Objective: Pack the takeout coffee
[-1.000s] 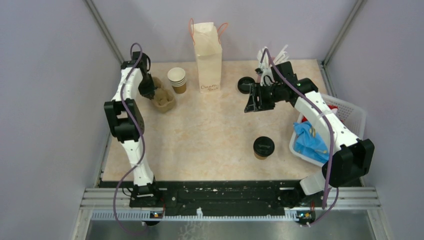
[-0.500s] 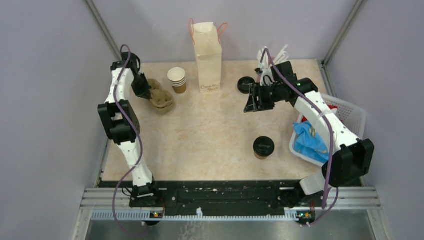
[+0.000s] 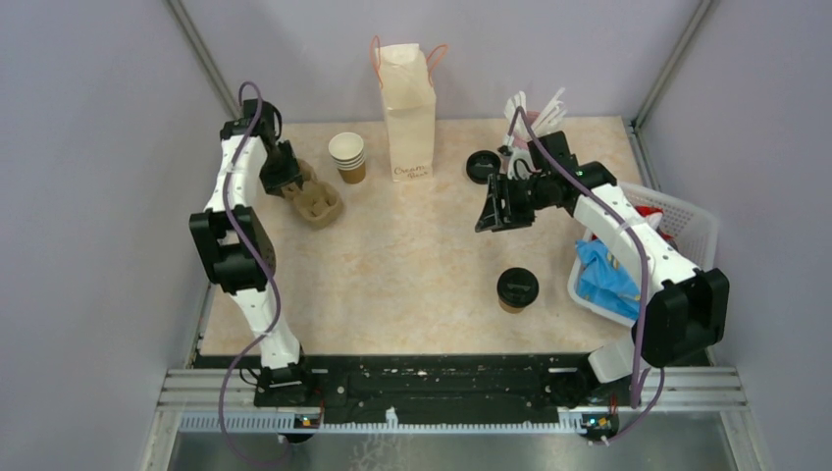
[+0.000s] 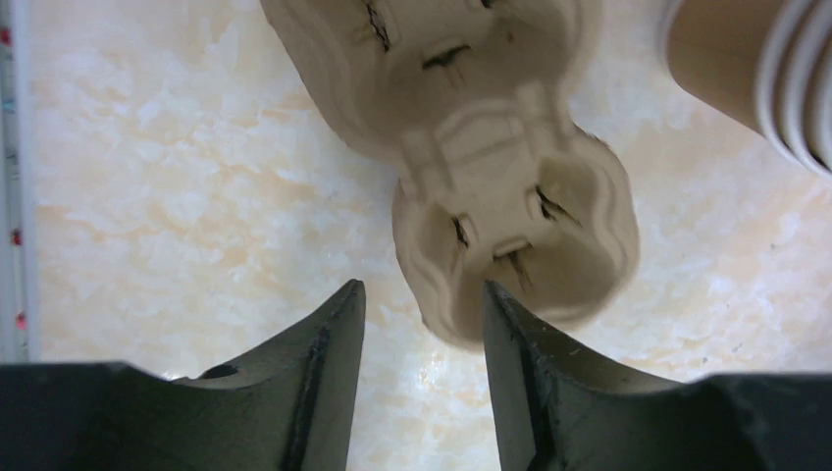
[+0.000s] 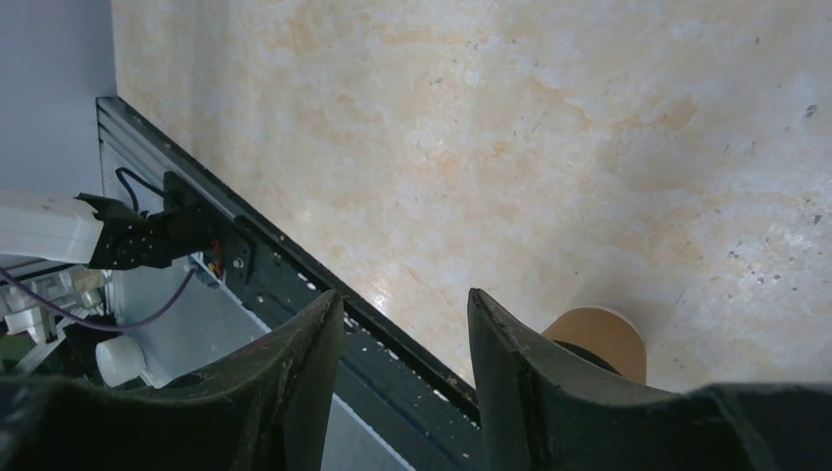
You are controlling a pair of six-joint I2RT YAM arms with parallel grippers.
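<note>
ITEM 1: takeout coffee (image 3: 517,288); brown paper cup under a round black lid; stands upright on the table (image 3: 412,265) at about 4 o'clock from the table's centre in the top view; near the white basket (image 3: 690,228), not touching it; free of both arms; in the right wrist view only a brown part of the cup (image 5: 597,339) shows past the right-hand finger.

ITEM 2: right gripper (image 3: 491,206); hangs over bare tabletop at about 2 o'clock from centre; the coffee lies between its 5 and 6 o'clock, well apart; fingers spread with nothing between them (image 5: 404,299).

ITEM 3: left gripper (image 3: 280,177); at about 10 o'clock from centre, at the back left; fingers parted (image 4: 422,294); the near rim of the cup carrier (image 4: 491,177) sits below the gap, towards the right-hand finger, with bare table showing on its other side; no grip on it.

ITEM 4: cup carrier (image 3: 316,199); moulded brown pulp, two wells visible, lying flat.

ITEM 5: stack of paper cups (image 3: 347,155); lidless, white-rimmed; at 11 o'clock, just beside the carrier.

ITEM 6: paper bag (image 3: 407,108); upright at 12 o'clock, handles up, handwriting on its front.

ITEM 7: loose black lid (image 3: 481,165); at 1 o'clock, flat on the table.

ITEM 8: the basket; at 3 o'clock on the right edge; holds a blue crumpled wrapper (image 3: 600,275).
</note>
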